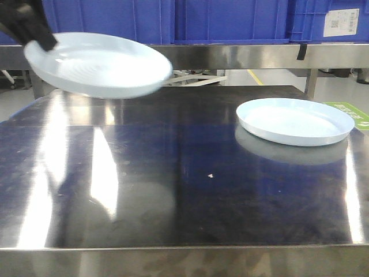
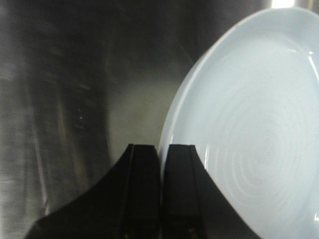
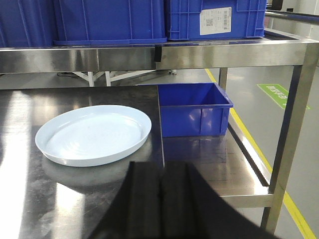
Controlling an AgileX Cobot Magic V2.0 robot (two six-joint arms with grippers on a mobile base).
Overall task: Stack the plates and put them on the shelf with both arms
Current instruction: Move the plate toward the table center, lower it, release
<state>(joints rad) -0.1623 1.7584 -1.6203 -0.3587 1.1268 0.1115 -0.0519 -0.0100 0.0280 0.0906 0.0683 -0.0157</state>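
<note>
The left gripper is clamped on the rim of the raised plate, held tilted in the air well to the left of the flat plate, which lies on the table. The right gripper sits near the flat plate, its jaws pressed together on nothing. By my reading only the pick-up is done: stacking and lifting both to the shelf, behind and above the flat plate, remain.

I see a reflective steel tabletop; blue crates behind it, one with a white label, perhaps barcoded; a smaller blue bin sits lower.
</note>
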